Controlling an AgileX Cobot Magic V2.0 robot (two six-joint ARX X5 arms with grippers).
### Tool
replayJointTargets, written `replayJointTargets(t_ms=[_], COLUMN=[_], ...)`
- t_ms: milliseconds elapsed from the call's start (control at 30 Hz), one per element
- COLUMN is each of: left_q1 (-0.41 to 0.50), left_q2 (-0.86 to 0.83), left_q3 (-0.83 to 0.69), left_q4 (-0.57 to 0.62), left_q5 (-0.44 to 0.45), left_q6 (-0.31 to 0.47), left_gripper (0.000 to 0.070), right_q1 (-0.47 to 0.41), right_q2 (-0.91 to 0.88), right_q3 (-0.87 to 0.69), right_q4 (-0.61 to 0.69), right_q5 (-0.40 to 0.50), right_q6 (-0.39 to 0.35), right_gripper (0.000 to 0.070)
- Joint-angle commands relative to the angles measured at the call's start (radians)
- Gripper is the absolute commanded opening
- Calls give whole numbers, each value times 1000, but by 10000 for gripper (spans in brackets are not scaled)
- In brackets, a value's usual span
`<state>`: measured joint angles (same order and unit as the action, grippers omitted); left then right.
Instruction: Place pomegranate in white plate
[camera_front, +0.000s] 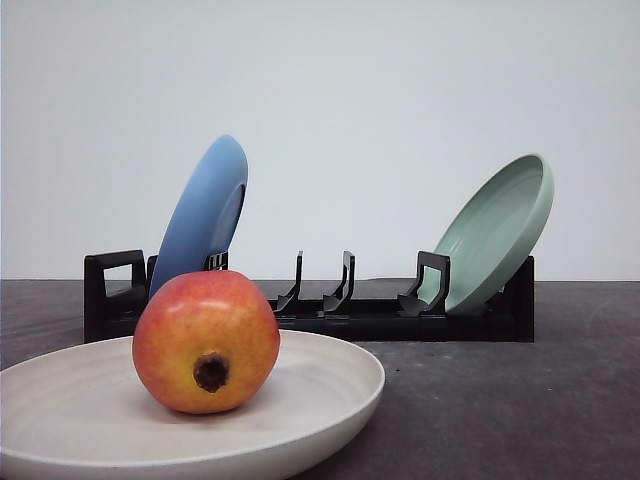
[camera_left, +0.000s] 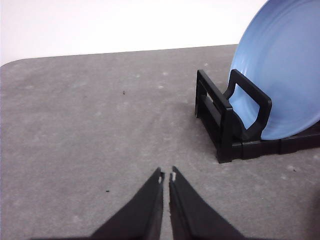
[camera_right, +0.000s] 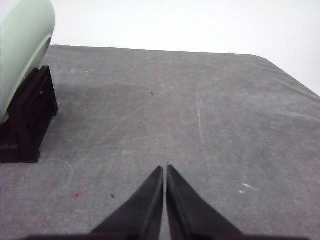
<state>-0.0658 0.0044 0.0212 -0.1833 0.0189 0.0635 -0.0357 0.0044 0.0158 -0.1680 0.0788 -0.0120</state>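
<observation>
Backdrop: plain white wall (camera_front: 380, 90), uniform, no seams or markings. Work surface: dark grey matte table (camera_front: 520, 400), lightly scuffed, with pale specks and faint scratches visible in the wrist views; far edge meets the wall in a straight line, corners rounded. Lighting: even and diffuse, soft shadows under the objects on the tabletop.

Left gripper (camera_left: 166, 176), jaws nearly closed and empty, above the grey table (camera_left: 90, 125); blue plate (camera_left: 285, 70) leans in the black rack (camera_left: 227, 125).
</observation>
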Motion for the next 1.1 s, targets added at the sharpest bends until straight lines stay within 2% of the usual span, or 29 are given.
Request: replayJointTargets(t_ms=[0, 100, 300, 667, 1067], left_q1=[1, 1, 1, 1, 1], left_q2=[-2, -2, -2, -2, -2], left_q3=[-10, -10, -10, -10, -10], left_q4=[-4, -4, -4, -4, -4], left_q5=[5, 5, 5, 5, 5], left_q6=[10, 10, 11, 10, 10], left_gripper=[0, 0, 0, 0, 0], right_q1=[-3, -17, -47, 54, 52], right_q2=[-1, -1, -1, -1, -1], right_q3=[-5, -5, -5, -5, -5], right_q4=[-6, -5, 4, 11, 11], right_q5=[0, -7, 5, 1, 1], right_q6=[-9, 15, 15, 16, 16], right_gripper=[2, 2, 2, 2, 2])
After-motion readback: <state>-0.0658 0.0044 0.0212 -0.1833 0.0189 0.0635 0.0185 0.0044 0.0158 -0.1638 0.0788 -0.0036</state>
